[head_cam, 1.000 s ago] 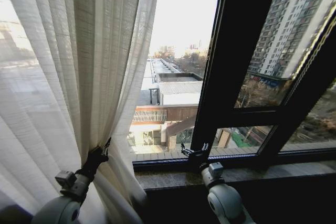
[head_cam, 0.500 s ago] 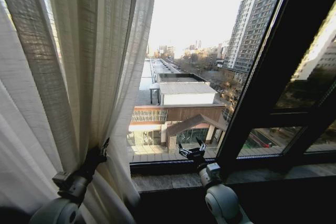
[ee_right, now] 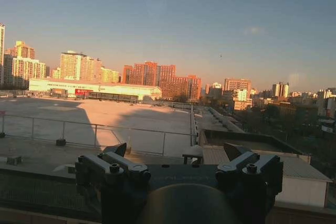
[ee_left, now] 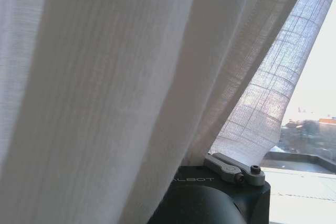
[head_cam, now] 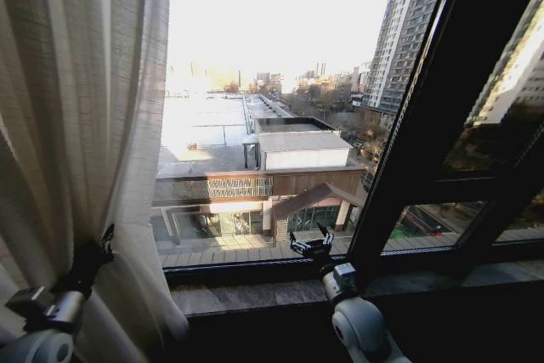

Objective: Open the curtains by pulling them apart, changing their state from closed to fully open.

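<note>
Your left pincer (head_cam: 100,242) is clamped on the curtains (head_cam: 76,125), now dragged further left than half a second ago, baring more window. Your right pincer (head_cam: 311,240) idles apart over the sill (head_cam: 255,295).

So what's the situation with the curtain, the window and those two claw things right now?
curtain: bunched at the robot's left side, glass beyond it uncovered.
left gripper: shut on the curtain's folds.
right gripper: open, holding nothing, above the sill.
window frame: dark bars, panes look closed.
</note>
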